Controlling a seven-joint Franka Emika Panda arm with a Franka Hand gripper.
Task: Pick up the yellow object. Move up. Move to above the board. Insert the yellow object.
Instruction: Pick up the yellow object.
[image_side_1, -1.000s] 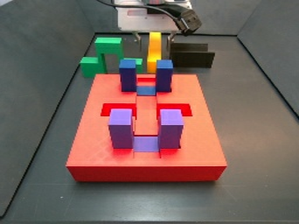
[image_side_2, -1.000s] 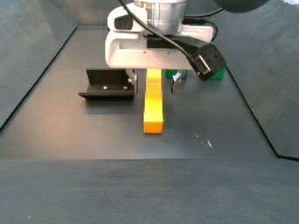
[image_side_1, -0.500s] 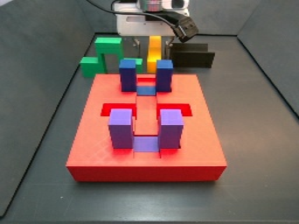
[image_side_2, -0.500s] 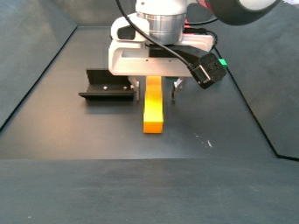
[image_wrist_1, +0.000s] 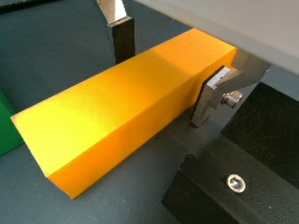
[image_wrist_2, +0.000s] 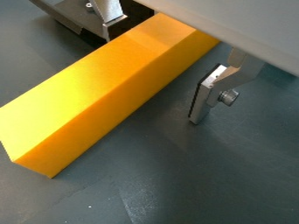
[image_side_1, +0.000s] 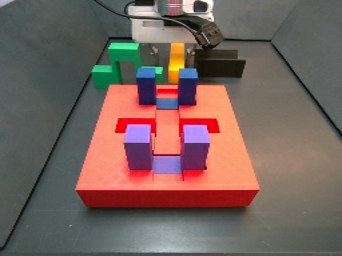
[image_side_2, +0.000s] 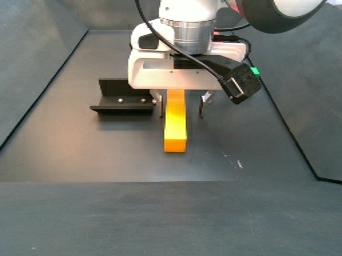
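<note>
Dark grey floor with tall grey walls encloses the whole scene. On it the gripper (image_side_2: 183, 97) is low, around the middle of the yellow object (image_side_2: 175, 121), with its jaws wide and one finger on each long side of the bar. In a wrist view one finger (image_wrist_1: 121, 37) is close to the bar's side, and the finger opposite (image_wrist_1: 222, 91) stands off it with a clear gap, but I cannot tell if the closer pad really touches. The bar lies flat on the floor. The black fixture (image_side_2: 122, 97) stands just beside the bar. Green blocks (image_side_1: 122, 60) lie near, and the board (image_side_1: 167, 150) with its blue and purple uprights is well apart, toward the camera in a side view. My worry is that, though the grasp sits near the middle, a free end could droop or turn when lifted. Then it might catch the blue uprights (image_side_1: 166, 84) at insertion.
</note>
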